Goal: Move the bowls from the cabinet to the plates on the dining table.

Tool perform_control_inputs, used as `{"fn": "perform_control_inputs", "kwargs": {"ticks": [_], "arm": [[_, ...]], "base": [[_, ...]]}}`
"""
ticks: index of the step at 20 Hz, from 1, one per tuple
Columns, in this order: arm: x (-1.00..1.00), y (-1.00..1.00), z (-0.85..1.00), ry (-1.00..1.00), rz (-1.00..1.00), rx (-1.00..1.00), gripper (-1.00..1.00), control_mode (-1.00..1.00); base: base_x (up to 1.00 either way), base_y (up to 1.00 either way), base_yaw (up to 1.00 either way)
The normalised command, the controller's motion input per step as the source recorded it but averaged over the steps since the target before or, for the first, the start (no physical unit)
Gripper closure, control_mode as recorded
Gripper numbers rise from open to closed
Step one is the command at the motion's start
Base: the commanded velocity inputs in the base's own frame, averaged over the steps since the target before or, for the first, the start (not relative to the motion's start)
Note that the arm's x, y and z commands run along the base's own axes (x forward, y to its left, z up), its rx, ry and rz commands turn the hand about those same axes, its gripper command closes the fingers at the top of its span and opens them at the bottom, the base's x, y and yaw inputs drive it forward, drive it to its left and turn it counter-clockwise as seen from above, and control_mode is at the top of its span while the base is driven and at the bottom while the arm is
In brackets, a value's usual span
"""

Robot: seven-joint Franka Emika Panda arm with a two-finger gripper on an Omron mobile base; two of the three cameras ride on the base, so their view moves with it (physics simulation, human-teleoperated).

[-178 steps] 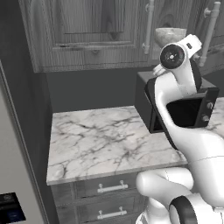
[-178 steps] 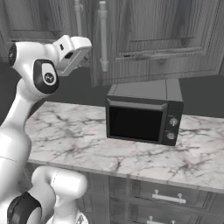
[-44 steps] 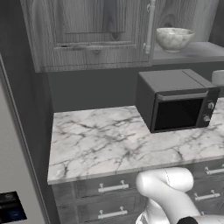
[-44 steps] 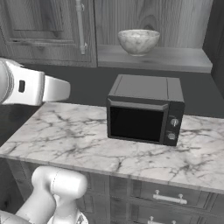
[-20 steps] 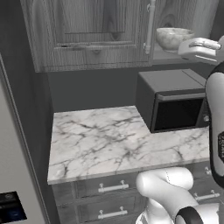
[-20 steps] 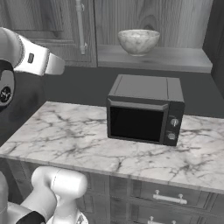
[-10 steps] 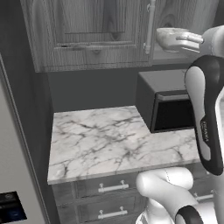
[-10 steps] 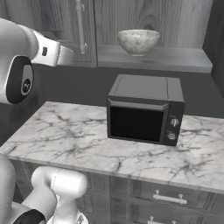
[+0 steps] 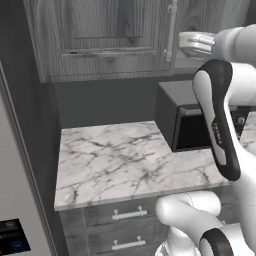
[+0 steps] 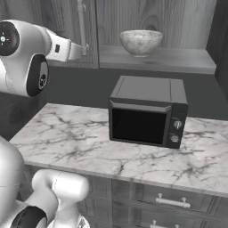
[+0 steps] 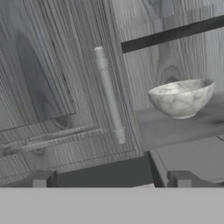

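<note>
Hand view shows my arm has swung up toward the cabinet [image 11: 52, 78], gripper [image 11: 111, 179] spread wide and empty, marble bowl [image 11: 180, 97] on the open shelf, ready for reaching.

White Franka Panda arm with dark joints

The arm [image 9: 220, 125] is built of smooth, glossy white rounded shells. In the left base view a black band with small white lettering runs along one link at the right of the frame, and a dark ring sits at lower right. In the right base view, upper left, a black joint disc carries a small red-and-white mark. Two small dark square fingertips [image 11: 41, 178] rise at the bottom of the hand view.
</note>
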Motion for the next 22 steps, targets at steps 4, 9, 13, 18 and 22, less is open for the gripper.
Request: {"fn": "perform_control_inputs", "kwargs": {"ticks": [4,9,13,18,22], "arm": [[0.53,0.00,0.00,0.00,0.00,0.00,-1.00,-1.00],[0.67,0.00,0.00,0.00,0.00,0.00,-1.00,-1.00],[0.67,0.00,0.00,0.00,0.00,0.00,-1.00,-1.00],[0.57,0.00,0.00,0.00,0.00,0.00,-1.00,-1.00],[0.56,0.00,0.00,0.00,0.00,0.00,-1.00,-1.00]], "base": [[0.00,0.00,0.00],[0.00,0.00,0.00],[0.00,0.00,0.00],[0.00,0.00,0.00],[0.00,0.00,0.00]]}}
